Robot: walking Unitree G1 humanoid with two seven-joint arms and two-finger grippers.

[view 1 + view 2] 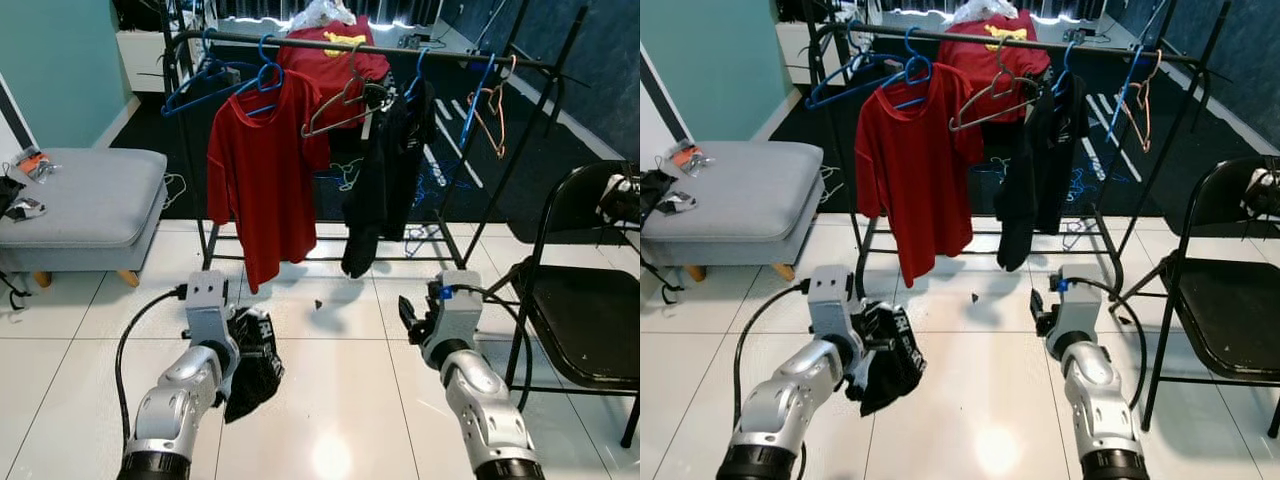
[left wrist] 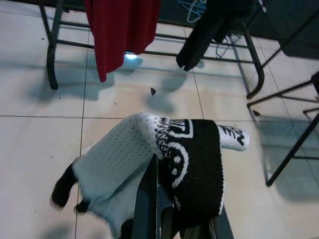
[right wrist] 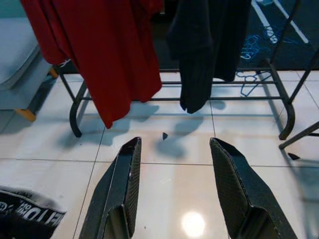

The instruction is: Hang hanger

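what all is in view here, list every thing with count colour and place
clothes rack: one, black metal, ahead on the tiles
red shirt: one, on a blue hanger at the rack's left
second red shirt: one, with a yellow print, draped over something behind the rail
black garment: one, at the rack's middle
bare hangers: blue at left, grey at middle, blue and orange at right
ottoman: one, grey, left
folding chair: one, black, right
black and white cloth: one, held low
left gripper: shut on the cloth
right gripper: open, empty, over the tiles
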